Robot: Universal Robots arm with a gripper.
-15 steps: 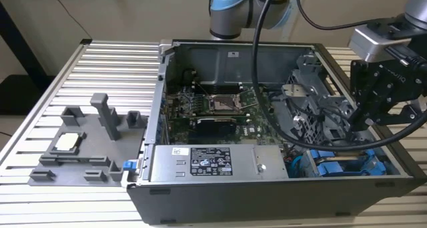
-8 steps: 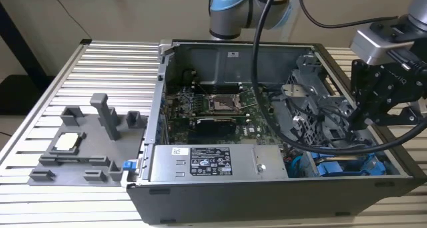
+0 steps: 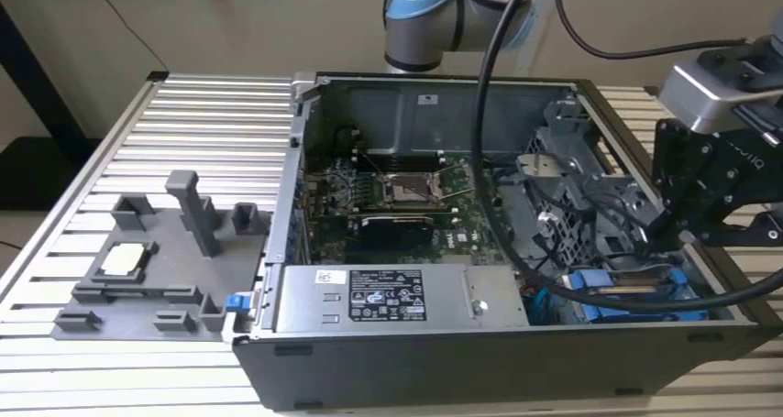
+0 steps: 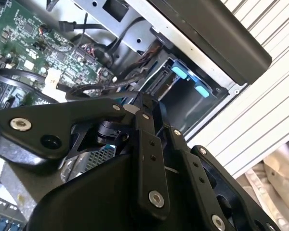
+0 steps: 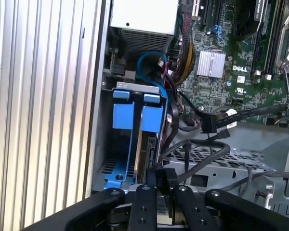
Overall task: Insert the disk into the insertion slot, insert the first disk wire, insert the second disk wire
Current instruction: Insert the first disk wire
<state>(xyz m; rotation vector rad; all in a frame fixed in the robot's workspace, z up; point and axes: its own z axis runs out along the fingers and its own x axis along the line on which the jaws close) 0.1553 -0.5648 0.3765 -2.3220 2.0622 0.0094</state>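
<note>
Gripper [image 5: 160,177] at disk [image 5: 145,144] in insertion slot [image 5: 98,144]; black cables [image 5: 202,147] crowd alongside; jaws nearly closed.

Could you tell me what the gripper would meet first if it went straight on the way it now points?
Most likely the disk, seated in the insertion slot right ahead of the gripper; whether they already touch is unclear.

Ribbed aluminium table [image 3: 196,105], beige wall [image 3: 245,23]
</note>
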